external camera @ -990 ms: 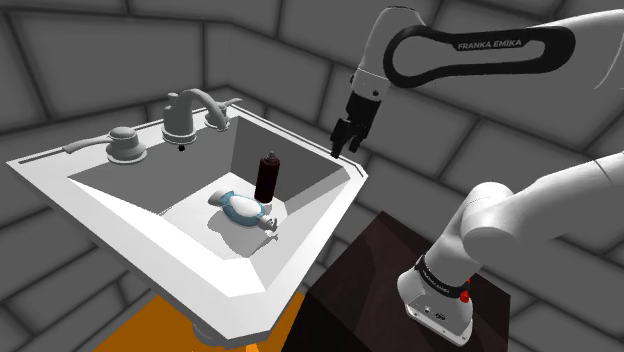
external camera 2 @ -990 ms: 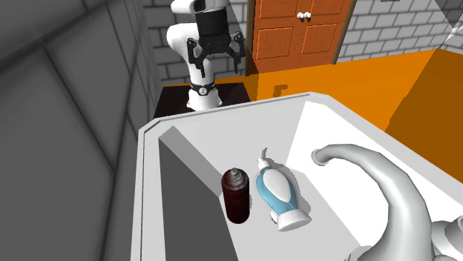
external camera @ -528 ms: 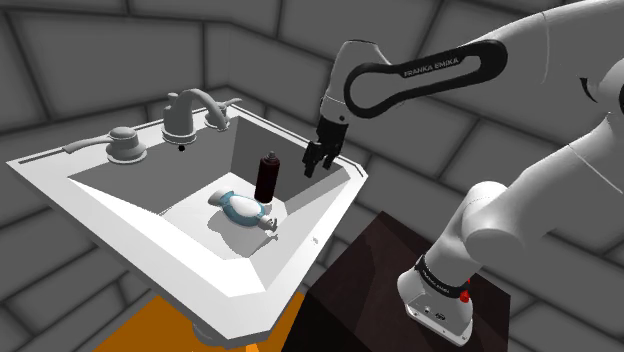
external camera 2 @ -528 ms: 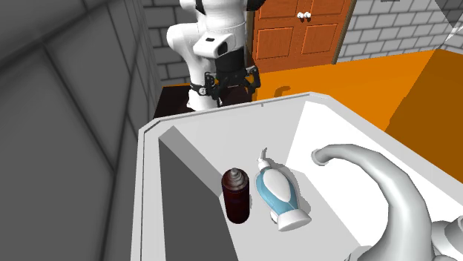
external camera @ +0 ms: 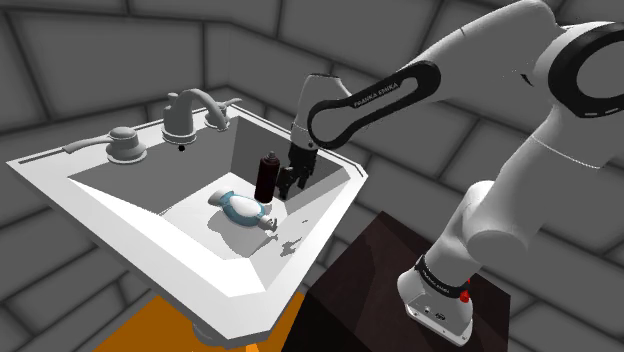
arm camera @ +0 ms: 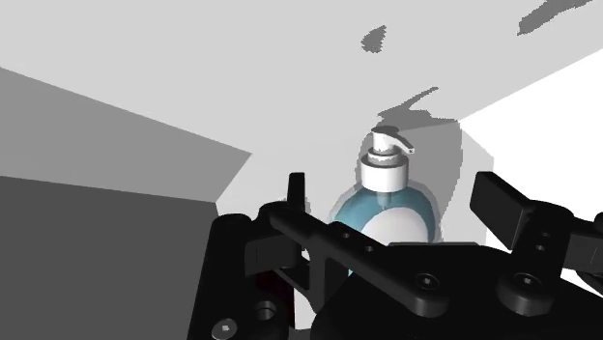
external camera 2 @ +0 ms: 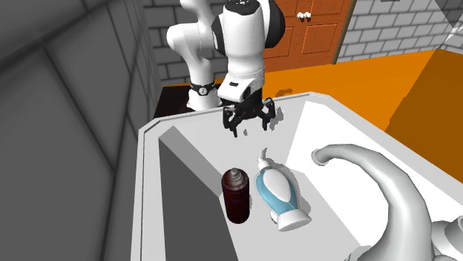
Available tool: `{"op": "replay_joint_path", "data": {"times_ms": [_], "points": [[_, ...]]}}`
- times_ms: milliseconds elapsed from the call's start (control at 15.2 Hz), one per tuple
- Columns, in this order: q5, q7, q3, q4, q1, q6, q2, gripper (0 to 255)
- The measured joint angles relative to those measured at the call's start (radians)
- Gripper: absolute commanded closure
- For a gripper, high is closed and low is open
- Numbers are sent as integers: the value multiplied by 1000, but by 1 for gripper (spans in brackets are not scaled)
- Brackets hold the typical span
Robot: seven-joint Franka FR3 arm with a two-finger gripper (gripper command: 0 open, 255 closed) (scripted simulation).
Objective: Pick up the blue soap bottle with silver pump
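The soap bottle (external camera: 238,209) is blue and white with a pale pump head, and it lies on its side on the floor of the white sink (external camera: 150,243). In the second exterior view the bottle (external camera 2: 277,191) has its pump pointing toward the arm. My gripper (external camera: 290,186) hangs open inside the basin, a little above the pump end and apart from the bottle. Its spread fingers show in the second exterior view (external camera 2: 251,127). In the wrist view the gripper (arm camera: 394,185) frames the bottle (arm camera: 387,208) between its fingers without touching it.
A dark red spray can (external camera: 266,175) stands upright beside the bottle, close to my gripper; it also shows in the second exterior view (external camera 2: 237,194). A faucet (external camera: 190,112) and a round knob (external camera: 126,146) sit on the sink's far rim. The dark stand (external camera: 390,265) is beside the sink.
The arm has swung down from above the sink's near corner into the basin, toward the bottle's pump end. The fingers stay apart. Bottle and can have not moved.
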Motion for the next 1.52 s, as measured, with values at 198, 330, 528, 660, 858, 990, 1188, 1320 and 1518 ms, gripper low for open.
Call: {"op": "replay_joint_path", "data": {"times_ms": [198,330,528,660,858,990,1188,1320,1518], "points": [[2,-5,16,43,16,73,119,0],[0,-1,27,73,30,114,192,0],[-6,-6,35,124,41,159,291,0],[-8,-9,35,140,43,179,328,0],[-7,-14,35,142,44,215,366,0],[-8,-16,35,152,45,237,398,0],[-7,-19,35,150,45,254,412,255],[-6,-19,35,149,45,256,414,255],[-6,-19,35,149,45,256,414,255]]}}
